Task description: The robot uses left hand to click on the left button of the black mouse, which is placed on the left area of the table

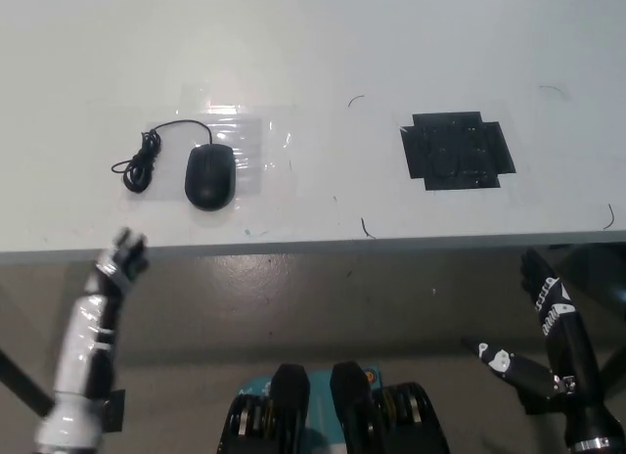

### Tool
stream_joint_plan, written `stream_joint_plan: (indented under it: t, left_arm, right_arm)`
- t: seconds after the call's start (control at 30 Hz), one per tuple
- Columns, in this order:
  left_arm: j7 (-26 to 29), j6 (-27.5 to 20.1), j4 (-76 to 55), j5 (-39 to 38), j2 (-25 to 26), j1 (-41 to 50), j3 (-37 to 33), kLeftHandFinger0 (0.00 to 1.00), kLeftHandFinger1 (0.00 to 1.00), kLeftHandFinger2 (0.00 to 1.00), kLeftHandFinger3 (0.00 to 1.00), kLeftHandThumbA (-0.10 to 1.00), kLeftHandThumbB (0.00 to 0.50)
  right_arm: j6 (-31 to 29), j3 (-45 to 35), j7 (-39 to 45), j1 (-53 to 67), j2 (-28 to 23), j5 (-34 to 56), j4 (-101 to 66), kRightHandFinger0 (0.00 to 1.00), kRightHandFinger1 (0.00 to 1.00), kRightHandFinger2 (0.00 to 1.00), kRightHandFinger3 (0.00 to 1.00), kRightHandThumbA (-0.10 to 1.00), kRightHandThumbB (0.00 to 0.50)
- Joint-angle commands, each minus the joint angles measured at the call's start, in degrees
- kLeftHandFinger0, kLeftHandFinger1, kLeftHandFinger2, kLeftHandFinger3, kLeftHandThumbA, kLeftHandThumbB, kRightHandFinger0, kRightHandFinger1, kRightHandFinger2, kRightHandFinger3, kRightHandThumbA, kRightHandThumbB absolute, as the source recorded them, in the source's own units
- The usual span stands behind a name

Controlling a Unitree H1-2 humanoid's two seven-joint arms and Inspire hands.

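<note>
Mouse (209, 176): black, on tabletop (323, 82), beyond and slightly right of left hand, not touched.
Cord (147, 158): coiled just left of mouse, straight ahead of left hand.
Left hand (123, 256): white, at near tabletop edge, holding nothing; finger spread cannot be told.
Right hand (543, 290): black, low, below tabletop edge, well apart from mouse; state unclear.
Tape patch (457, 151): black, beyond right hand.

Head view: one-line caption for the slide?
White left hand raised at the table edge, short of the black mouse and its coiled cable; black right hand low at right.
</note>
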Motion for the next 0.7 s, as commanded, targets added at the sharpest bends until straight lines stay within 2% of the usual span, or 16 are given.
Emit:
stream_joint_plan:
  t: [0.0,0.03,0.07,0.1,0.17,0.23,0.27,0.3,0.33,0.37,0.4,0.43,0.47,0.57,0.63,0.67]
  left_arm:
    - [-6.3,12.6,-13.6,-6.4,11.6,-3.9,2.3,1.0,0.77,0.81,1.0,1.0,0.258]
    - [-7.4,14.6,-15.1,-8.3,14.3,-5.2,2.8,0.93,0.68,0.74,1.0,1.0,0.261]
    - [-7.7,15.9,-15.9,-9.0,15.7,-5.9,2.9,0.89,0.65,0.71,1.0,1.0,0.262]
    - [-8.1,18.9,-16.9,-10.7,18.4,-8.2,3.7,0.75,0.5,0.57,1.0,1.0,0.318]
    - [-8.6,21.7,-17.4,-11.5,21.8,-11.6,4.2,0.63,0.4,0.5,1.0,1.0,0.346]
    - [-9.4,23.0,-17.1,-13.5,25.0,-15.6,4.4,0.45,0.28,0.41,1.0,1.0,0.344]
    - [-9.5,23.7,-17.1,-13.9,25.7,-16.7,4.3,0.41,0.25,0.39,1.0,1.0,0.346]
    - [-10.5,25.4,-16.6,-13.2,28.1,-20.3,4.2,0.23,0.11,0.29,1.0,1.0,0.323]
    - [-11.1,26.1,-16.1,-13.0,29.1,-21.9,3.9,0.21,0.04,0.21,1.0,1.0,0.309]
    - [-12.8,29.1,-14.2,-12.5,31.2,-27.0,2.4,0.21,0.0,0.06,1.0,1.0,0.307]
    - [-14.0,31.2,-13.2,-11.9,32.2,-29.6,1.3,0.17,0.0,0.01,1.0,1.0,0.293]
    - [-15.0,32.7,-12.5,-11.6,32.9,-31.3,0.3,0.16,0.0,0.0,1.0,1.0,0.281]
    - [-18.0,36.1,-10.9,-10.4,34.7,-35.7,-2.5,0.01,0.0,0.0,1.0,1.0,0.236]
    - [-22.8,37.4,-4.0,-8.7,35.5,-43.3,-7.4,0.0,0.0,0.0,1.0,1.0,0.153]
    - [-26.2,40.0,1.7,-8.3,35.2,-48.4,-10.8,0.0,0.0,0.0,1.0,1.0,0.26]
    - [-30.2,39.3,7.1,-7.2,35.1,-52.5,-14.0,0.0,0.0,0.09,1.0,1.0,0.25]
  right_arm:
    - [-3.2,-0.9,-0.1,-0.6,-0.5,0.5,-2.3,1.0,1.0,1.0,1.0,1.0,0.086]
    - [-2.9,-0.9,-0.1,-0.5,-0.4,0.6,-2.4,1.0,1.0,1.0,1.0,1.0,0.093]
    - [-2.9,-1.0,-0.1,-0.4,-0.4,0.7,-2.4,1.0,1.0,1.0,1.0,1.0,0.094]
    - [-3.1,-1.0,-0.2,-0.4,-0.4,0.6,-2.2,1.0,1.0,1.0,1.0,1.0,0.075]
    - [-3.4,-1.0,-0.3,-0.6,-0.4,0.4,-2.0,1.0,1.0,1.0,1.0,1.0,0.071]
    - [-3.4,-1.0,-0.3,-0.7,-0.4,0.4,-1.8,1.0,1.0,1.0,1.0,1.0,0.061]
    - [-3.4,-1.0,-0.3,-0.7,-0.4,0.5,-1.8,1.0,1.0,1.0,1.0,1.0,0.061]
    - [-3.4,-0.9,-0.2,-0.8,-0.6,0.1,-1.7,1.0,1.0,1.0,1.0,0.99,0.051]
    - [-3.5,-0.8,-0.1,-0.8,-0.7,0.0,-1.6,1.0,1.0,1.0,1.0,0.99,0.051]
    - [-3.5,-1.0,-0.4,-1.4,-0.9,-0.4,-1.4,1.0,1.0,1.0,1.0,0.98,0.046]
    - [-3.5,-1.0,-0.5,-1.6,-0.9,-0.6,-1.3,1.0,1.0,1.0,1.0,0.97,0.041]
    - [-3.5,-1.1,-0.6,-1.7,-1.0,-0.7,-1.3,1.0,1.0,1.0,1.0,0.97,0.041]
    - [-3.6,-1.2,-0.6,-1.7,-1.0,-0.4,-1.3,1.0,1.0,1.0,1.0,0.95,0.036]
    - [-3.3,-1.2,-0.7,-1.8,-1.1,-0.7,-1.6,1.0,1.0,1.0,1.0,0.94,0.026]
    - [-3.1,-1.2,-0.7,-1.8,-1.1,-0.9,-1.9,1.0,1.0,1.0,1.0,0.93,0.017]
    - [-3.0,-1.2,-0.7,-2.0,-1.1,-0.9,-1.7,1.0,1.0,1.0,1.0,0.93,0.026]
